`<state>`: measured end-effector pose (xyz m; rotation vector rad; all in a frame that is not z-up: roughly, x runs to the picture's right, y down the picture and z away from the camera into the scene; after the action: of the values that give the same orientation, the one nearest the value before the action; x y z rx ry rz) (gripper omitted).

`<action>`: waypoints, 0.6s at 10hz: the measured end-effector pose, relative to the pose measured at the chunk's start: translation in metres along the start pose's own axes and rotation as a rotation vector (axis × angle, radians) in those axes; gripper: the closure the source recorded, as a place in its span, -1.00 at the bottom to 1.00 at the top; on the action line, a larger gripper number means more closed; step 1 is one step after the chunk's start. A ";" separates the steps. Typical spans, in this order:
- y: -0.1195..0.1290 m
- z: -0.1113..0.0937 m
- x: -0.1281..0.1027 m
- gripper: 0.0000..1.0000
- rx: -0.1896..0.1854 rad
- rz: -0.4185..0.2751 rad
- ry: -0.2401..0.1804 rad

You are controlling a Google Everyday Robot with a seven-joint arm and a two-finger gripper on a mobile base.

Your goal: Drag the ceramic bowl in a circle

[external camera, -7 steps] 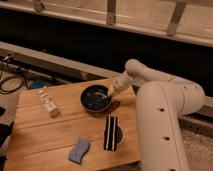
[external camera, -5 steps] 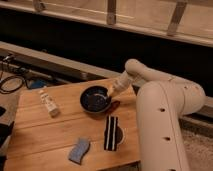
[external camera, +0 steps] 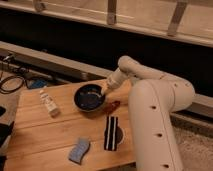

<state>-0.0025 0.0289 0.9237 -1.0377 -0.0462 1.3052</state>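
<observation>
The ceramic bowl (external camera: 89, 97), round, glossy and dark with a bluish shiny inside, sits on the wooden table (external camera: 45, 131) near its back middle. My gripper (external camera: 106, 91) comes down from the white arm (external camera: 150, 110) on the right and meets the bowl's right rim.
A small white bottle (external camera: 48, 103) stands left of the bowl. A black-and-white striped object (external camera: 112, 133) lies in front of the bowl on the right. A blue-grey sponge (external camera: 79, 150) lies near the front edge. A small red item (external camera: 113, 106) lies by the bowl. Cables (external camera: 15, 80) lie at far left.
The bowl has slid a little to the left and back on the table, with the gripper following at its right rim.
</observation>
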 end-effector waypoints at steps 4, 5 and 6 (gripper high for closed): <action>0.018 0.010 0.009 1.00 0.037 -0.073 0.061; 0.025 0.015 0.016 1.00 0.045 -0.095 0.084; 0.027 0.018 0.022 1.00 0.046 -0.111 0.097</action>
<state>-0.0263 0.0549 0.9054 -1.0429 -0.0002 1.1499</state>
